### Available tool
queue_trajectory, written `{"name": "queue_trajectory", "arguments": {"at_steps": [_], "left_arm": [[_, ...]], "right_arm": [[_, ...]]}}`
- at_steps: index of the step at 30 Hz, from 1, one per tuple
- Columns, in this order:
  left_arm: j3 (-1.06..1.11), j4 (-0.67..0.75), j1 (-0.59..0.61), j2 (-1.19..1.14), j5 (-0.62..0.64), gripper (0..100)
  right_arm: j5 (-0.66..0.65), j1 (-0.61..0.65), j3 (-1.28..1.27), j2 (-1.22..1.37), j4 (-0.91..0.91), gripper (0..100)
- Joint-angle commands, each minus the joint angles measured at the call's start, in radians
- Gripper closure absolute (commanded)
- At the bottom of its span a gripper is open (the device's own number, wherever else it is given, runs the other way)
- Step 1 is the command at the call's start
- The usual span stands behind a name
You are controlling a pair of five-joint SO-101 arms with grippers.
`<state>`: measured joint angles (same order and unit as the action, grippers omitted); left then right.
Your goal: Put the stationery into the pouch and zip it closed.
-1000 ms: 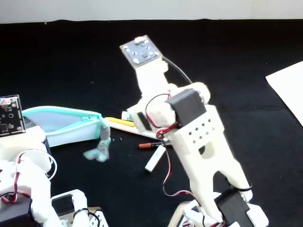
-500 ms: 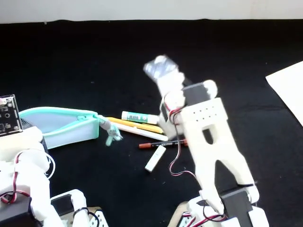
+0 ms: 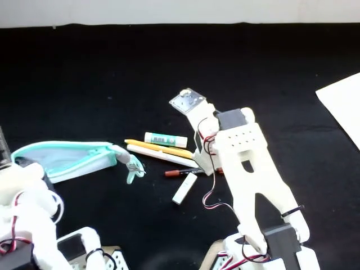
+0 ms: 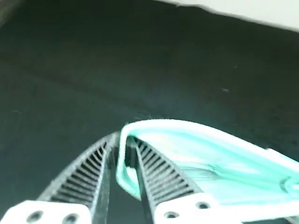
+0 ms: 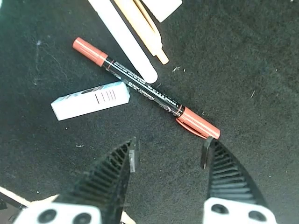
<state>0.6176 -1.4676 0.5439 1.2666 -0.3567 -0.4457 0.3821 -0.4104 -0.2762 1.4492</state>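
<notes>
A mint-green fabric zip pouch (image 3: 62, 160) is laid at the left of the black-covered table (image 3: 84, 84), with its tasselled zip pull (image 3: 133, 169) at its right end. Just right of it the stationery is gathered: a white glue stick (image 3: 165, 139) farthest, then a yellow pen (image 3: 157, 148) beside a white pen (image 3: 160, 156), then a red-capped black marker (image 3: 181, 172), and a small white eraser (image 3: 184, 188) nearest. The right gripper (image 5: 169, 154) is held above the marker's right end, jaws apart. The pouch's left rim is pinched in the left gripper (image 4: 122, 140). A white paper sheet (image 3: 343, 107) is set well apart at the right edge.
</notes>
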Motion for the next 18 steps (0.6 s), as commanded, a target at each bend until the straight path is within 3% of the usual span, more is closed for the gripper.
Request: {"name": "queue_trajectory", "arguments": {"at_steps": [1, 4, 11, 18], "left_arm": [[0.128, 0.023, 0.099, -0.007, 0.02, 99], [0.122, 0.044, 0.097, -0.007, 0.058, 99], [0.012, 0.008, -0.156, -0.016, 0.18, 99], [-0.11, -0.021, -0.18, -0.019, 0.187, 99]], "right_arm": [[-0.009, -0.013, -0.002, -0.039, -0.01, 77.9], [-0.009, -0.013, -0.002, -0.039, -0.01, 77.9], [-0.006, -0.013, -0.001, -0.039, -0.01, 77.9], [-0.006, -0.013, -0.001, -0.039, -0.01, 77.9]]}}
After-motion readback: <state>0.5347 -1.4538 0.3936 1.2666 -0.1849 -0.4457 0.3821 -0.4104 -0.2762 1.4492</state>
